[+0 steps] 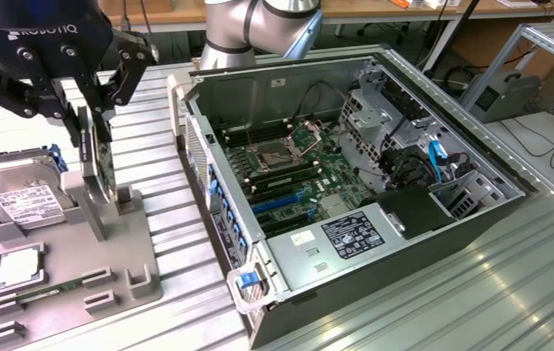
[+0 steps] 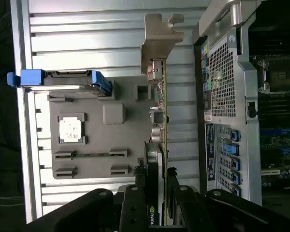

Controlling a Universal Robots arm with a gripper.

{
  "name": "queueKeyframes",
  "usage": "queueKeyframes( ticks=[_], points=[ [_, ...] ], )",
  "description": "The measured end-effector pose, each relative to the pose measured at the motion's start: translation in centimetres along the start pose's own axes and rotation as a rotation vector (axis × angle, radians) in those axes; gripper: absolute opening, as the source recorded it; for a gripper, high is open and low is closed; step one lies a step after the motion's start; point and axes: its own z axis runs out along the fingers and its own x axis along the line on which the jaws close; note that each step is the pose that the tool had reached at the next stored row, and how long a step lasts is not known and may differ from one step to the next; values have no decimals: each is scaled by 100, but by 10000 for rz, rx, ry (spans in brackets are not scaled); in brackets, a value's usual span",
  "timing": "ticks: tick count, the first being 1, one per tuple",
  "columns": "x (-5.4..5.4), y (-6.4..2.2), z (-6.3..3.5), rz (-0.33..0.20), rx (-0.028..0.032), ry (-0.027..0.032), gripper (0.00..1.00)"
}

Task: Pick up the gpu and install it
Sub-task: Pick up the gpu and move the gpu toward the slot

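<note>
Tool (image 1: 93, 123) grips the top edge of the gpu (image 1: 96, 172), fingers clamped either side. The card stands on edge at the grey holder (image 1: 72, 270); the open computer case (image 1: 196, 142) lies just beside, toward the exterior view's right.

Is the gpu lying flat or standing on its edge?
On edge: the gpu stands vertical over the gray tray, the gripper clamped on its two faces.
</note>
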Motion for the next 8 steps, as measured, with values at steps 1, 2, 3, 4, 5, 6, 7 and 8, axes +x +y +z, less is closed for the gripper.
queueKeyframes(
  ticks=[1, 2, 3, 4, 5, 6, 7, 8],
  points=[
    [-4, 5, -116, 3, -3, -30, 27],
    [-4, 5, -120, 3, -3, -32, 27],
    [-4, 5, -120, 4, -2, -31, 27],
    [-4, 5, -120, 4, -2, -31, 27],
    [-4, 5, -121, 3, -2, -31, 27],
    [-5, 6, -121, 4, -1, -30, 27],
    [-12, 7, -122, 4, 1, -28, 27],
    [-25, 7, -120, 4, -2, -31, 27]
  ],
)
